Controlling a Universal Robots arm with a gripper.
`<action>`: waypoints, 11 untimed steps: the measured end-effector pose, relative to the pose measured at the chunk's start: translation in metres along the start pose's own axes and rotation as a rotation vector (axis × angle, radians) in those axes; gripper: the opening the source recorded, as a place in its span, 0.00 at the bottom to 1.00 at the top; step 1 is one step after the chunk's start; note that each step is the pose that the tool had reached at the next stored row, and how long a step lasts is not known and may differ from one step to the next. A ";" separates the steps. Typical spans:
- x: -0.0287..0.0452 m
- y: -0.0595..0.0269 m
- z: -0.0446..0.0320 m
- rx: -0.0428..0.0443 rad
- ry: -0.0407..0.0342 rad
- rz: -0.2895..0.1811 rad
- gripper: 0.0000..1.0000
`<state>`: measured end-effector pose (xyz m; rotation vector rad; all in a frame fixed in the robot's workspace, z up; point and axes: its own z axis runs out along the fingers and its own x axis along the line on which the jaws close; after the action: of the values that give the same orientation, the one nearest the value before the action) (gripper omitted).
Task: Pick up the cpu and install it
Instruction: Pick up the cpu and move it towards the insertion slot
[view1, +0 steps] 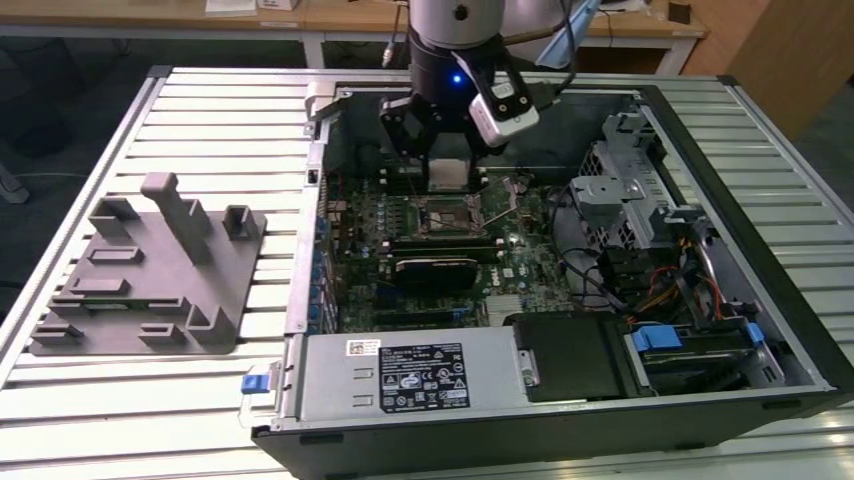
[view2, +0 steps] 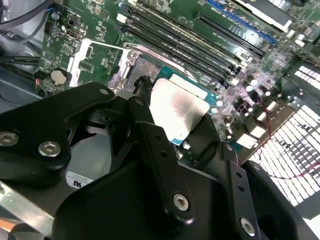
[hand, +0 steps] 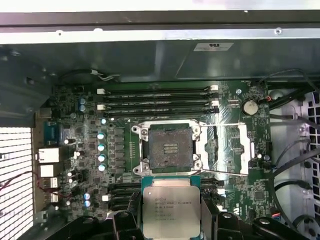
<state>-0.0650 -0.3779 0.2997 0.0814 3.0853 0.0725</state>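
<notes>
Fingers (view2: 206, 136) clamped on two opposite edges of the cpu (hand: 171, 210), metal top up. On the exterior view's left, a grey plastic fixture (view1: 147, 270) sits near that edge of the slatted table (view1: 80, 400). The open computer case (view1: 400, 440) lies beside it, a narrow gap between them. Inside, the gripper (view1: 450, 172) hangs over the motherboard (hand: 90, 125) toward the case's far wall, holding the cpu just beside the bare socket (hand: 170, 149); cpu not seated. Socket's metal cover plate (hand: 235, 150) is swung open to one side. Drive cage (view1: 641, 190) stands along the case edge on the exterior view's right.
</notes>
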 end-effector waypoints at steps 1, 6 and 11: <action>-0.0008 0.0003 0.0011 0.0002 0.0001 0.000 0.55; -0.0056 0.0017 0.0064 0.0001 0.0001 0.000 0.55; -0.0104 0.0033 0.0117 0.0000 0.0000 0.000 0.55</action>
<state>-0.0539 -0.3746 0.2888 0.0812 3.0853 0.0725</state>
